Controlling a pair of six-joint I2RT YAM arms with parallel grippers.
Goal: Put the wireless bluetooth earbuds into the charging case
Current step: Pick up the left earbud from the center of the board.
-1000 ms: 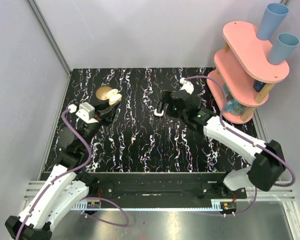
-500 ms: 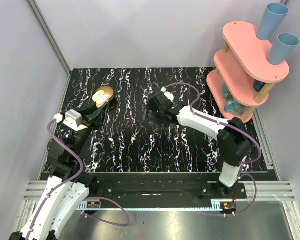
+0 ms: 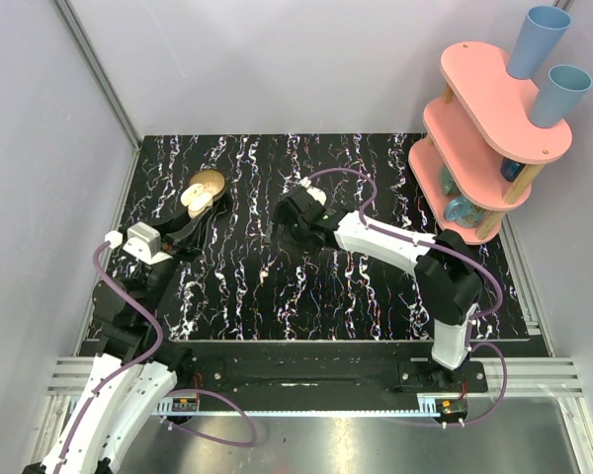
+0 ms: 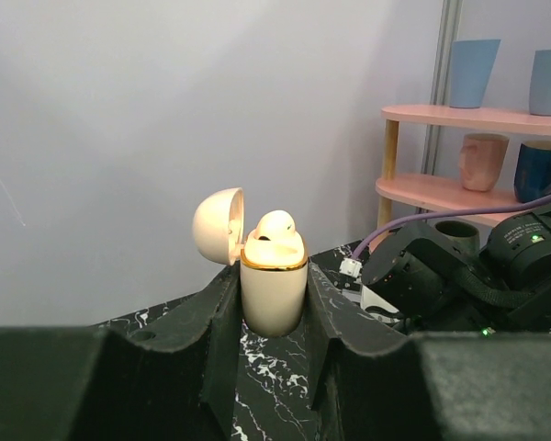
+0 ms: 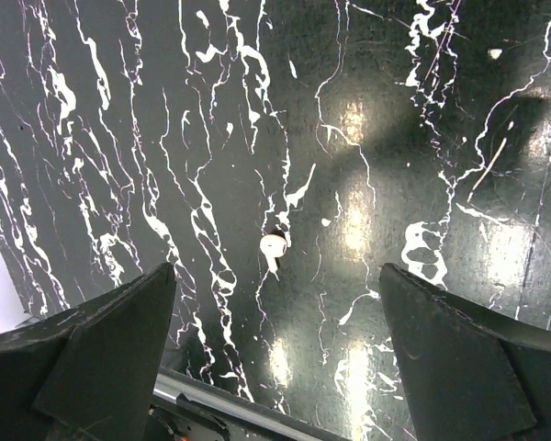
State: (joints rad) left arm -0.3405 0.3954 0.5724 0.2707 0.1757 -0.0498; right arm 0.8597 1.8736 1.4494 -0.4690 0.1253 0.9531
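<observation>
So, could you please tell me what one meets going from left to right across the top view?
case → right claw → shelf

The worktop (image 3: 356, 296) is black with white marble-like veins. The charging case (image 4: 274, 289) is cream, seemingly with a gold rim. One earbud (image 5: 274, 245) is white. At the worktop's far right corner, a pink shelf (image 3: 479, 118) carries blue cups (image 3: 539, 39).

Glossy cream plastic case (image 4: 274, 292) with a shiny gold-coloured rim; matt black plastic left gripper fingers (image 4: 216, 331); smooth white plastic earbud (image 5: 274, 245); polished black table (image 5: 422, 119), white-veined like marble; matt pink shelf (image 3: 474, 74).
</observation>
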